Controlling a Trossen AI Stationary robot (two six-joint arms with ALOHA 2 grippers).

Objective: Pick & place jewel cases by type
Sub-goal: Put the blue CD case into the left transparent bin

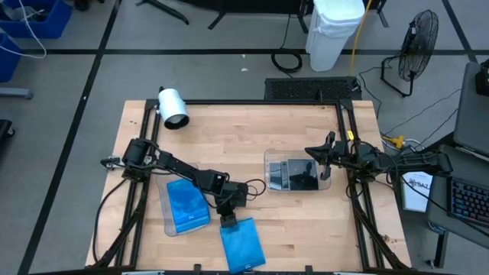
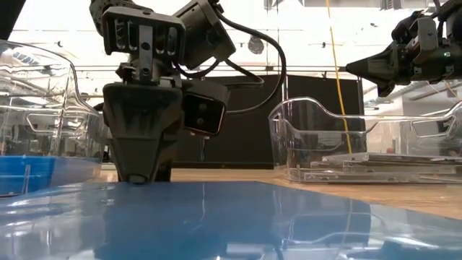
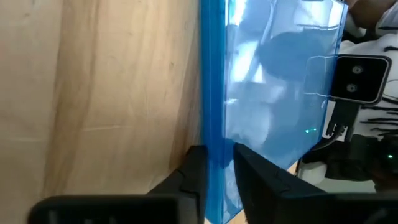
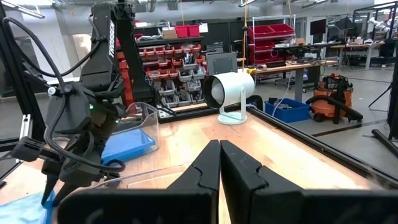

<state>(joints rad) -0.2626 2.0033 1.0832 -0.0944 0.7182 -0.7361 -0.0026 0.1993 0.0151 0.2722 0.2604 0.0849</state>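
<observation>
Item: one thin, glossy, translucent blue jewel case (image 1: 242, 243), flat on the pale wood-plank bench (image 1: 306, 221) at its near edge, its far edge between the closing dark fingers of the left gripper (image 1: 228, 220). Another blue case lay in the left clear rounded tray (image 1: 183, 206); dark translucent cases lay stacked in the right clear tray (image 1: 296, 175). The right gripper (image 4: 219, 163), fingers pressed together, hung above that tray.
</observation>
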